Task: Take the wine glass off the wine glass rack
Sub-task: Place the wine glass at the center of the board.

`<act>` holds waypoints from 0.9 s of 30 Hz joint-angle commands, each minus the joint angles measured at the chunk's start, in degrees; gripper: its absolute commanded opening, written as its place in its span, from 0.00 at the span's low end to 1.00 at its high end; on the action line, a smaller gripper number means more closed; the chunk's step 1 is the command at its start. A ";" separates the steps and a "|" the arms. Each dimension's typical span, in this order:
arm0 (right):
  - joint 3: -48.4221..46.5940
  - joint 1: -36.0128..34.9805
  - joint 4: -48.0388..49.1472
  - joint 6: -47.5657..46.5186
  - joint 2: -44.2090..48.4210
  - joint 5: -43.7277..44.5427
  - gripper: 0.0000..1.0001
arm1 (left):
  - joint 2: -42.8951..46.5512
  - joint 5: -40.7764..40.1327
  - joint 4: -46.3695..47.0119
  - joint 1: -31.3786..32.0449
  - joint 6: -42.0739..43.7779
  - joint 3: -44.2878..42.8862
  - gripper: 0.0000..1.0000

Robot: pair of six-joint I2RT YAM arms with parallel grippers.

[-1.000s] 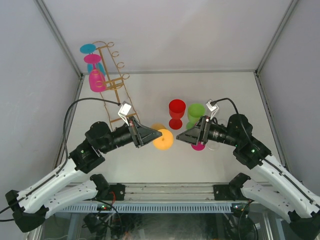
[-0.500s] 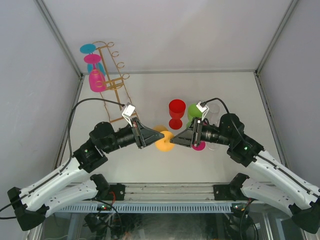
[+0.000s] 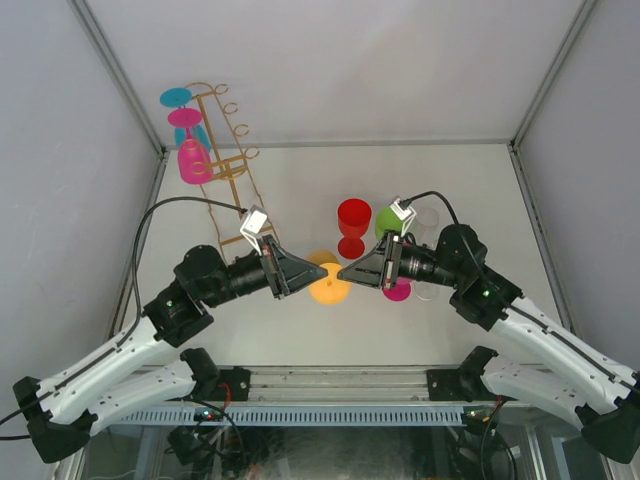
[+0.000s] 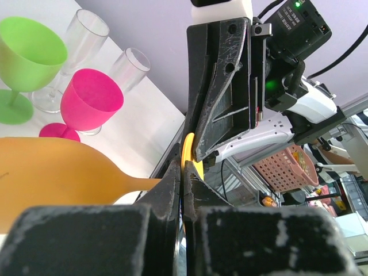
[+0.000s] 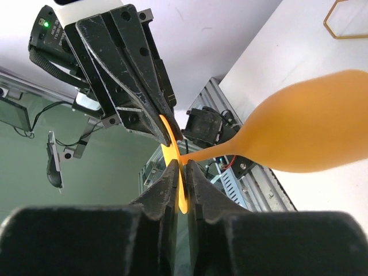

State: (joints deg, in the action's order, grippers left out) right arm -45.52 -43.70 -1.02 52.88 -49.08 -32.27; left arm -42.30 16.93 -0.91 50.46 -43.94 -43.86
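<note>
- Orange wine glass (image 3: 327, 281): off the wine glass rack (image 3: 226, 150) and well apart from it. It is held upside down over the middle of the table (image 3: 300, 190), carried only by its thin foot disc (image 5: 171, 144).
- Left gripper (image 3: 320, 270): fingers clamped flat on one edge of the foot.
- Right gripper (image 3: 343, 274): fingers drawn together on the opposite edge of the same disc, the two tips nearly meeting.
- Risk 1: both grippers pinch one narrow rim, so a pull out of line could twist the disc free or strain the stem.
- Risk 2: if the left gripper lets go before the right grips firmly, the hanging bowl would probably swing and drop.
- Risk 3: a fall or low sweep could knock the red glass (image 3: 353, 222) and green glass (image 3: 389, 222) standing near.
</note>
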 commanded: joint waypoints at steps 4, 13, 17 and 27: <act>-2.21 -0.56 5.69 -0.73 1.42 -0.44 0.00 | 1.67 -0.75 2.42 0.31 1.05 0.71 0.18; -2.97 -2.35 6.81 -14.35 5.97 6.79 0.00 | 2.60 2.06 0.88 0.39 -1.72 1.31 0.42; -2.93 -2.70 7.25 -13.98 5.23 6.74 0.00 | 0.61 5.03 1.63 1.01 -2.62 0.63 0.42; -1.08 -3.21 8.48 -14.97 7.05 9.45 0.00 | -1.37 3.79 3.16 2.10 -2.81 0.26 0.27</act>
State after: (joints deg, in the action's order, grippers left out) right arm -45.60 -46.52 2.79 39.33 -43.79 -24.21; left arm -43.68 20.36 -1.06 52.21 -46.15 -43.81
